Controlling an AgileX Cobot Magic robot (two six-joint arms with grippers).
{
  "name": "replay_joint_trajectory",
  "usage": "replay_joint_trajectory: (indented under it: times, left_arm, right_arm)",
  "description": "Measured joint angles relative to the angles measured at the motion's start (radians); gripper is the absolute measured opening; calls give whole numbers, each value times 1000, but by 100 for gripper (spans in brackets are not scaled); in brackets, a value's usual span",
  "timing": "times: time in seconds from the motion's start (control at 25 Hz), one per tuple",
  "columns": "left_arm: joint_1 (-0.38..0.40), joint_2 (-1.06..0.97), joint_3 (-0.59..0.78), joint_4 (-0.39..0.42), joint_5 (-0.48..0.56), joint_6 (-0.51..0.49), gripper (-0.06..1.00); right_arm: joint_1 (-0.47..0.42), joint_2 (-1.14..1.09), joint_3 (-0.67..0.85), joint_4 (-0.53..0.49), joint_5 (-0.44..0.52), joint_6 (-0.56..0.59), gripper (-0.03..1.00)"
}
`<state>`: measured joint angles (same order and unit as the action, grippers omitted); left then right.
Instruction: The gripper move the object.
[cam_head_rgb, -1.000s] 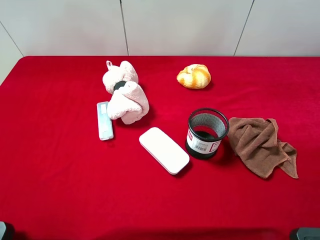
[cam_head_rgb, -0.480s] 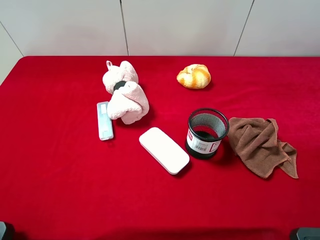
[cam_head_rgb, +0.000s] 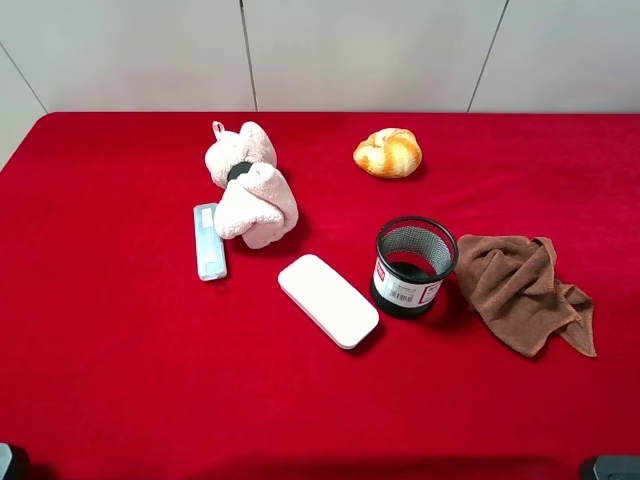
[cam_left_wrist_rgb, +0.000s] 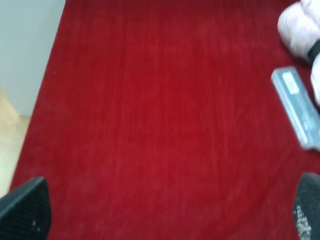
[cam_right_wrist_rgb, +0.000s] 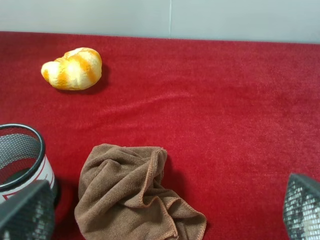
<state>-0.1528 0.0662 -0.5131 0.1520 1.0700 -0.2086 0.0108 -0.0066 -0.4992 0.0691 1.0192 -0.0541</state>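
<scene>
On the red table lie a pink plush toy (cam_head_rgb: 250, 185), a slim light-blue box (cam_head_rgb: 208, 241) to its left, a white flat case (cam_head_rgb: 328, 300), a black mesh cup (cam_head_rgb: 413, 266), a crumpled brown cloth (cam_head_rgb: 525, 290) and a bread roll (cam_head_rgb: 388, 152). My left gripper (cam_left_wrist_rgb: 165, 210) is open and empty over bare cloth near the table's left edge; the blue box (cam_left_wrist_rgb: 297, 107) and the plush toy (cam_left_wrist_rgb: 300, 27) lie off to one side. My right gripper (cam_right_wrist_rgb: 164, 210) is open and empty, with the brown cloth (cam_right_wrist_rgb: 130, 190), cup (cam_right_wrist_rgb: 20, 155) and roll (cam_right_wrist_rgb: 74, 68) ahead.
The red tablecloth (cam_head_rgb: 120, 380) reaches a white wall at the back. The table's left edge and the floor show in the left wrist view (cam_left_wrist_rgb: 20, 100). Only the tips of both arms show at the exterior view's bottom corners.
</scene>
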Motion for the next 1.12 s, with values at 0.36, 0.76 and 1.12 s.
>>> replay_joint_trajectory:
  times: [0.36,0.76,1.12]
  left_arm:
    - [149,-69,23,-116,-12,185,96]
    - [153,-69,23,-129,-13,209,96]
    - [153,-69,23,-129,-13,209,96]
  right_arm:
    - [0,0,0,0,0,0,69]
    - [0,0,0,0,0,0,69]
    - [0,0,0,0,0,0,69]
